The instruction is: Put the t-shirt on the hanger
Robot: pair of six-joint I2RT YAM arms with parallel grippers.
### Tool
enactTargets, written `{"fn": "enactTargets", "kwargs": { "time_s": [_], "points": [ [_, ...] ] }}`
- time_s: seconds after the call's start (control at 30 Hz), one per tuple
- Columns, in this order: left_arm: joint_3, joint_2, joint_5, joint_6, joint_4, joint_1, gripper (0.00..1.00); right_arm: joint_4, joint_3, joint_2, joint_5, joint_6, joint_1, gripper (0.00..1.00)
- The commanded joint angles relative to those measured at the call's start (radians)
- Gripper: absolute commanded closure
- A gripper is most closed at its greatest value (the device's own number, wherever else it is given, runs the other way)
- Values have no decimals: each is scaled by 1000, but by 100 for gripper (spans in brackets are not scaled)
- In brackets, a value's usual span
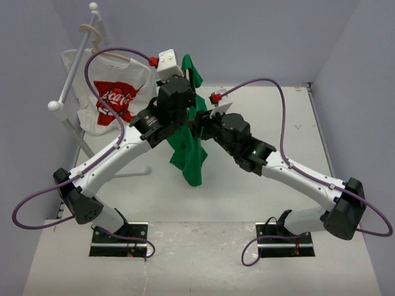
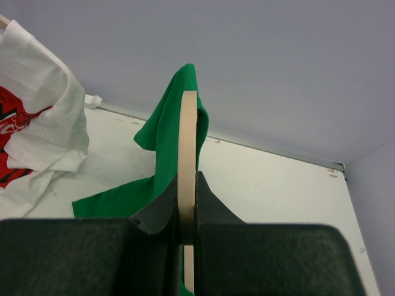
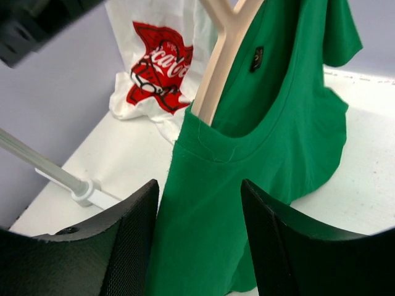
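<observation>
The left claw [image 2: 188,185] is shut on the beige hanger [image 2: 187,123]. The right claw [image 3: 197,188] stands open near the green t-shirt [image 3: 284,135] on it.

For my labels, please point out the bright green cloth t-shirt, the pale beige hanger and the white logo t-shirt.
green t-shirt [image 3: 203,209]: right wrist view, front panel.
beige hanger [image 3: 216,69]: right wrist view, stem.
white t-shirt [image 1: 113,96]: top view, red logo.
</observation>
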Motion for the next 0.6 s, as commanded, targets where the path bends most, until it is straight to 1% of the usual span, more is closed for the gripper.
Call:
{"fn": "enactTargets", "kwargs": {
  "time_s": [0.0, 0.13, 0.2, 0.23, 0.27, 0.37, 0.43, 0.53, 0.57],
  "points": [
    [27, -3, -24, -35, 67, 2, 100, -10, 86, 62, 22, -9, 6, 43],
    [25, -2, -26, -28, 66, 2, 100, -19, 108, 88, 66, -24, 12, 44],
    [26, -2, -20, -22, 67, 2, 100, -26, 120, 105, 112, -37, 13, 45],
    [26, -2, -15, -19, 69, 2, 100, -26, 119, 108, 150, -44, 13, 48],
    [27, -2, -15, -15, 67, 2, 100, -22, 117, 111, 150, -53, 13, 48],
    [29, -6, -8, -8, 56, 2, 100, -29, 133, 137, 190, -92, 15, 68],
    [28, -12, -5, -1, 48, 2, 100, -46, 149, 153, 216, -113, 12, 76],
    [29, -22, 8, 22, 46, 2, 100, -44, 143, 168, 238, -142, 13, 83],
    [30, -25, 8, 31, 46, 2, 100, -37, 139, 168, 238, -153, 10, 86]
  ]
}}
